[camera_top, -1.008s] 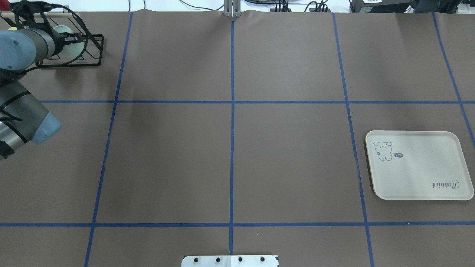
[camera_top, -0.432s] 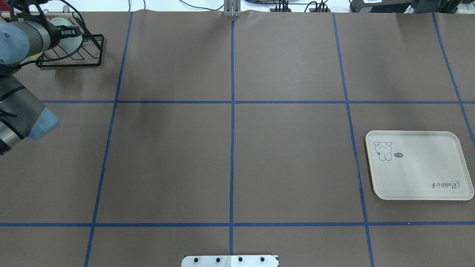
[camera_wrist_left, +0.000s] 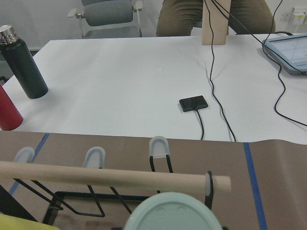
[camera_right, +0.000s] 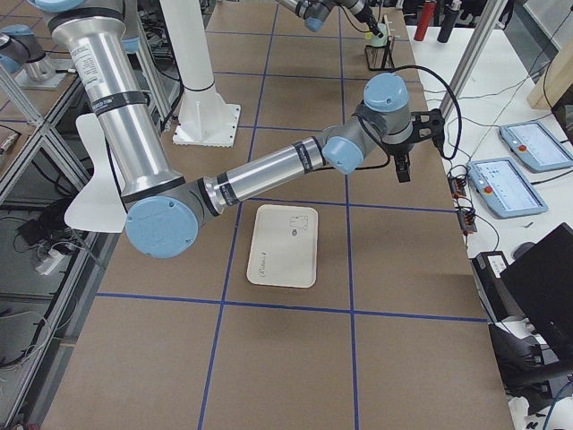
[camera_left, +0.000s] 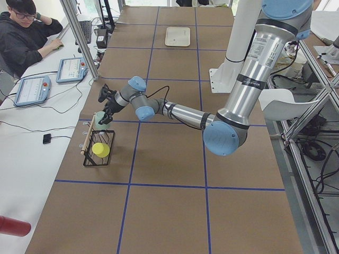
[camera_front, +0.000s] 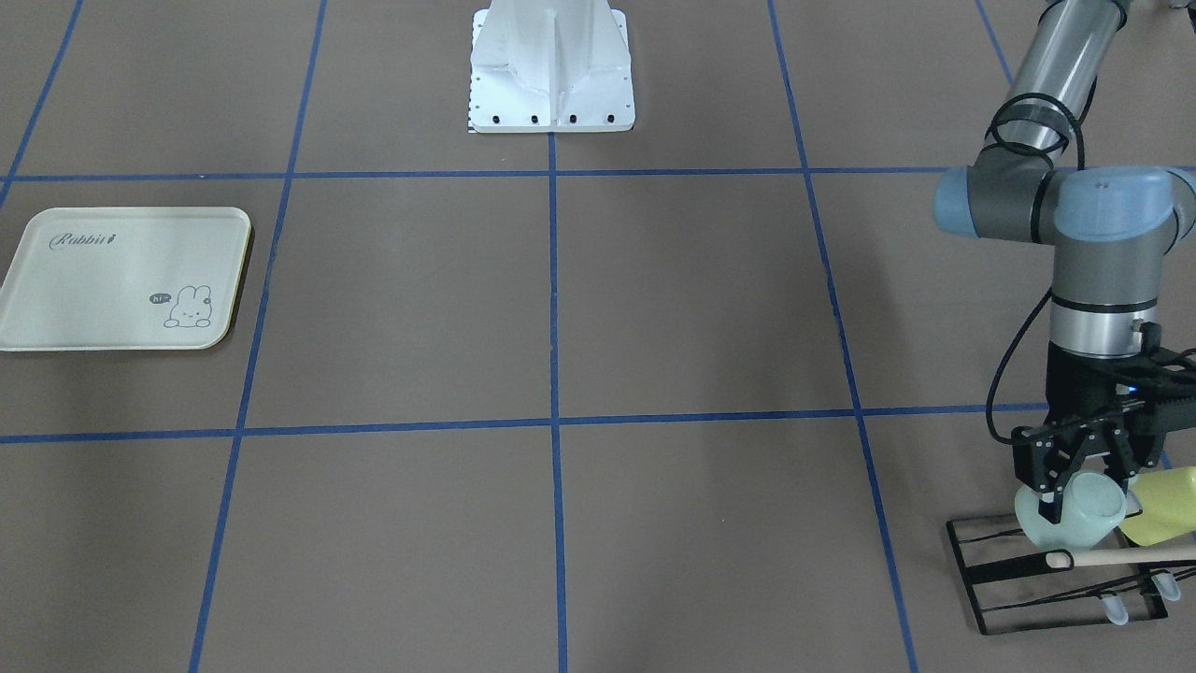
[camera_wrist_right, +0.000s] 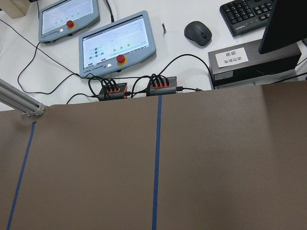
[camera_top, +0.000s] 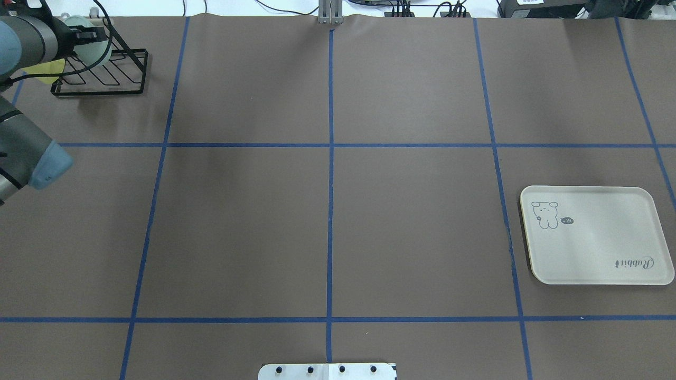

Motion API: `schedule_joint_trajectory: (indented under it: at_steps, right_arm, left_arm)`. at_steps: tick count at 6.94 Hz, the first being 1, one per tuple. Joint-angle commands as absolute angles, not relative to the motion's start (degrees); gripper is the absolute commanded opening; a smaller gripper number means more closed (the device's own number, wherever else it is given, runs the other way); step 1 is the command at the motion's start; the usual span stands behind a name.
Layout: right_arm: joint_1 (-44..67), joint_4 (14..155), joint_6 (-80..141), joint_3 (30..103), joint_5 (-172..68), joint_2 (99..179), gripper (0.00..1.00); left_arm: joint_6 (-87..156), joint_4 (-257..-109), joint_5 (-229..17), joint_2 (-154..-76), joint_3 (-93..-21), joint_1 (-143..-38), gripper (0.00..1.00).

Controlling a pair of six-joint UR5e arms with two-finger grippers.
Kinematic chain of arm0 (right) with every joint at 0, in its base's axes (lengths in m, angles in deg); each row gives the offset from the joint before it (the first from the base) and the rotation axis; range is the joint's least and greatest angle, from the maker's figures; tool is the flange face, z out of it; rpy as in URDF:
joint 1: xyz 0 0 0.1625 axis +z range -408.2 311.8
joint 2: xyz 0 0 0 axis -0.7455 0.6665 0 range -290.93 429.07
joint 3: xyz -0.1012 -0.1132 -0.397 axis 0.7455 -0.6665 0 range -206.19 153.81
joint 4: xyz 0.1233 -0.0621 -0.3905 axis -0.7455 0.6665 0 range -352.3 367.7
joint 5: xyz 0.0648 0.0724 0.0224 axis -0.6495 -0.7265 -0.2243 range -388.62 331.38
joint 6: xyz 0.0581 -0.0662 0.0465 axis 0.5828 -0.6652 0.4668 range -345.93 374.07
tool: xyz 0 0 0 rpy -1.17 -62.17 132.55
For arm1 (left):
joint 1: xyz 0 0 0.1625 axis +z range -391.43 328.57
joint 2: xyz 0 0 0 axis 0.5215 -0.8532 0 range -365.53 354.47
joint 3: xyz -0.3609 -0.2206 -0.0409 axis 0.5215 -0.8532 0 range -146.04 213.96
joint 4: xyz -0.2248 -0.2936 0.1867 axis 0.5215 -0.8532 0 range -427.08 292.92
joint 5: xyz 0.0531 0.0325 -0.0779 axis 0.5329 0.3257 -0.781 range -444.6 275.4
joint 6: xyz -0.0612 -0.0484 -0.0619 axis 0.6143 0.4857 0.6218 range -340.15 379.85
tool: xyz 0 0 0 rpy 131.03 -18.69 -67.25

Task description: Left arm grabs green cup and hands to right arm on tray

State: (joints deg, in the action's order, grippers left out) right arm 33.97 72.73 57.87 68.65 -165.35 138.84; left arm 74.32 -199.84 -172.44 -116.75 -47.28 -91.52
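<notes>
Left gripper [camera_front: 1079, 491] is closed on the green cup's sides; raise slowly, keeping its base off the dowel [camera_front: 1131, 555] ahead of the jaws.

left arm [camera_top: 24, 145] draws back left | I see green cup [camera_front: 1065, 525] lifting with left gripper [camera_front: 1081, 488] off black wire rack [camera_top: 113, 75], apparently clear | yellow-green cup [camera_top: 45, 71] uncovered

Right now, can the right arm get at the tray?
Probably yes. The right arm holds its end effector just past the tray, with nothing seen between them. The left end effector, gripping the green cup, is far off by the black wire rack.
</notes>
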Motion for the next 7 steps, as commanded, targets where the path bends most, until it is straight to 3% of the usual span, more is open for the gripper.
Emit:
schedule_joint_trajectory:
  at_steps: [1, 5, 7]
  right_arm:
    - [33.89, 72.65, 58.72, 68.91, -165.38, 138.77, 0.98]
    - [32.93, 70.12, 59.33, 68.91, -165.2, 138.77, 0.98]
    - [24.8, 52.19, 83.0, 68.39, -154.73, 138.85, 0.98]
  left_arm:
    - [70.75, -199.27, -173.99, -116.27, -49.35, -93.75, 0.26]
    - [70.83, -197.25, -178.11, -114.6, -55.06, -94.27, 0.26]
    - [71.53, -197.25, -178.03, -114.78, -55.16, -94.28, 0.26]
